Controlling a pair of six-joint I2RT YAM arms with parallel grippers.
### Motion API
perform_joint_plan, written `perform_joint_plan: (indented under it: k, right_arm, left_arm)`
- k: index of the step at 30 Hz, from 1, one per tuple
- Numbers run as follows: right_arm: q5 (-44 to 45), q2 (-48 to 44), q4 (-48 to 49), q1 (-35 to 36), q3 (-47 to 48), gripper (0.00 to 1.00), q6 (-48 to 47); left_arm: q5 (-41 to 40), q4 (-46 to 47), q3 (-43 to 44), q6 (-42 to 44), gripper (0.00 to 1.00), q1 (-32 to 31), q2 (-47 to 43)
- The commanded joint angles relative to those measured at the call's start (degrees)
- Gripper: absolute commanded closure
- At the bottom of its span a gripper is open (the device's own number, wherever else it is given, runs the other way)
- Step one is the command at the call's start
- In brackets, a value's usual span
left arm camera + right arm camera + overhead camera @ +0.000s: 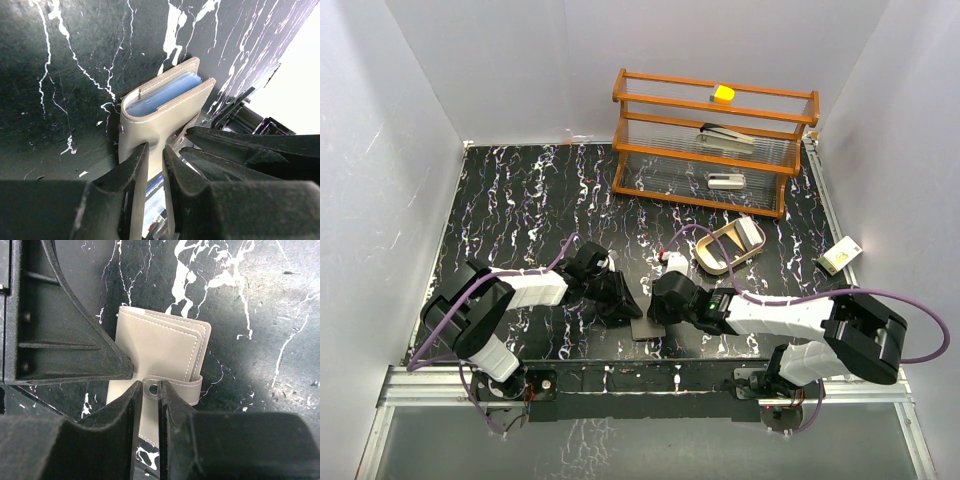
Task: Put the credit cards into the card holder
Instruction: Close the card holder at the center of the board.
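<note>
Wallet [645,328] is on the table [520,200], near-center edge, between both grippers. It's folded almost closed, with pale blue cards [162,95] stacked inside and their edges showing between the 2 covers. Left gripper [155,162]: fingers nearly together, at the wallet. Right gripper [150,397]: fingers nearly together, at the strap's snap tab. Tray [730,245] and rack [715,140] are close together, at the back, right of center.
</note>
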Motion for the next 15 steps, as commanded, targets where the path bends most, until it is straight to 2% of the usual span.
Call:
perform_joint_plan:
  k: [1, 8, 15]
  right_arm:
    - [-2.17, 0.91, 4.49, -0.11, -0.66, 0.83, 0.95]
    - [-1.79, 2.2, 4.29, -0.11, -0.59, 0.84, 0.97]
    - [-1.18, 3.03, 2.55, -0.11, -1.06, 0.91, 0.65]
  left_arm:
    - [-5.63, -6.2, -1.13, 1.98, 0.82, -0.84, 2.87]
    - [-5.53, -6.18, -1.17, 2.05, 0.82, -0.86, 2.88]
    - [-5.53, -6.26, -1.17, 2.05, 0.82, -0.83, 2.82]
